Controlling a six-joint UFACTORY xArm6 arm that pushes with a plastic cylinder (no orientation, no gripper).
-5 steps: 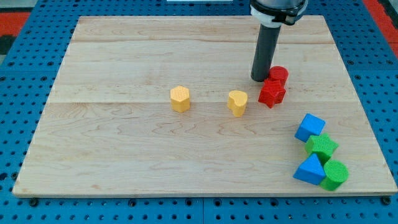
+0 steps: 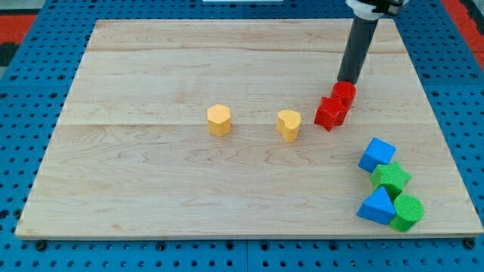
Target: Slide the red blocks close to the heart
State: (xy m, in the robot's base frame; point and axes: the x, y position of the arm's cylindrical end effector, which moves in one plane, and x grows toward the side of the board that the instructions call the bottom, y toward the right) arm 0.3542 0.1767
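The yellow heart [image 2: 288, 124] lies near the middle of the wooden board [image 2: 151, 181]. A red star-shaped block [image 2: 330, 112] sits just to its right, a small gap apart. A red cylinder [image 2: 344, 93] touches the star block at its upper right. My tip [image 2: 348, 79] stands just above the red cylinder, at its top edge, touching or nearly touching it.
A yellow hexagonal block [image 2: 218, 119] lies left of the heart. At the lower right there is a cluster: a blue cube [image 2: 376, 155], a green star-like block [image 2: 391, 179], a blue triangular block [image 2: 377, 205] and a green cylinder [image 2: 408, 212].
My tip has moved from the left of the red cylinder to above it, toward the view's upper right. The red blocks have barely shifted.
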